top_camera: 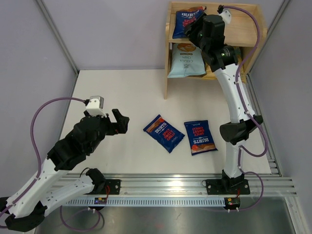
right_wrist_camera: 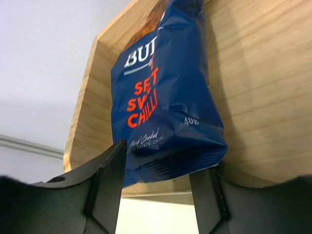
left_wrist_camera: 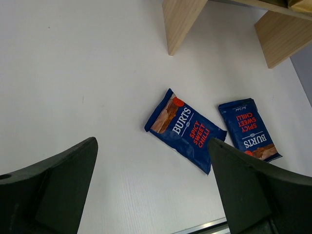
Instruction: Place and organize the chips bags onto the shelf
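Black fingers of the right gripper [right_wrist_camera: 158, 168] stood close on either side of the lower end of a dark blue Burts bag [right_wrist_camera: 165, 97]. They were neither fully spread nor pressed together, and I could not tell whether they were pinching the bag or only flanking it. That bag rested against the pale wood of the shelf [right_wrist_camera: 253, 73], on the upper tier, toward the side panel on the gripper's left. Directly below the gripper, on the lower tier, a light blue bag [top_camera: 187, 61] leaned at the front edge.

Back along the right arm, well apart from its gripper, two more dark blue Burts bags lay flat on the white table [top_camera: 122, 92]. One sat tilted [top_camera: 163, 132], the other [top_camera: 200, 137] just beside it on the side of the right arm's base (neither touched the other). Both lay ahead of the left gripper [top_camera: 119, 122], which hovered above the table with its fingers spread wide and nothing between them; in its own wrist view the tilted bag showed between the two fingers.
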